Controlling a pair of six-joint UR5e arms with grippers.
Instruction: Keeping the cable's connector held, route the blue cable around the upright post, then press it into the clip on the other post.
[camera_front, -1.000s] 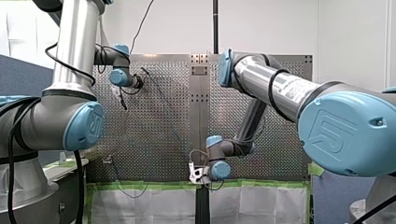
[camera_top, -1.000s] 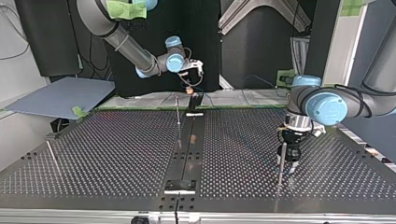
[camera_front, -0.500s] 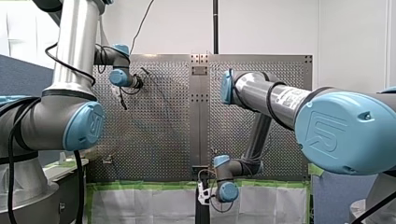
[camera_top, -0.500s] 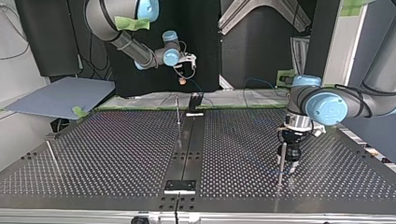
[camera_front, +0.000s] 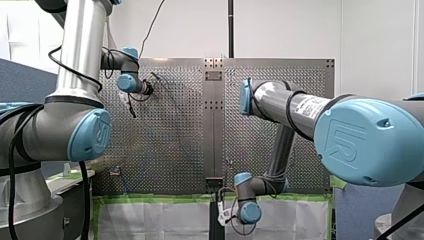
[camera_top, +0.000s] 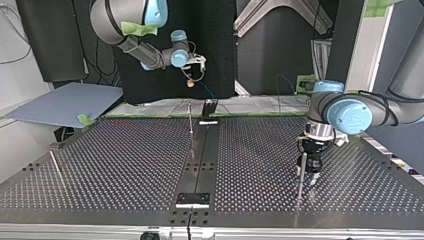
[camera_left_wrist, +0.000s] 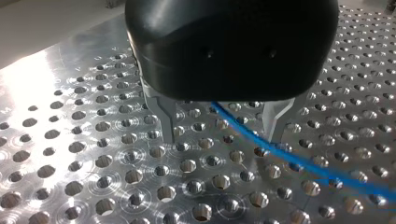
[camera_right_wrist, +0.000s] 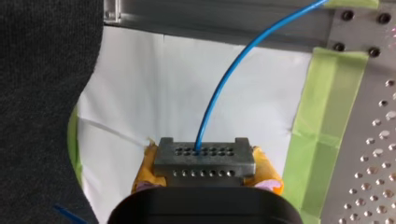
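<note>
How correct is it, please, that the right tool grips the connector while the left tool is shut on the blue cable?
Not quite: the left wrist view shows the left tool open over the blue cable. The right tool does grip the connector.

The connector (camera_right_wrist: 204, 158) sits in my right hand (camera_right_wrist: 205, 173), off the table (camera_right_wrist: 373, 140).

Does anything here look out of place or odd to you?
Mildly odd: my right tool holds the connector out past the edge of the table, over white paper, so the blue cable arcs through the air. Nothing looks broken or spilled.
</note>
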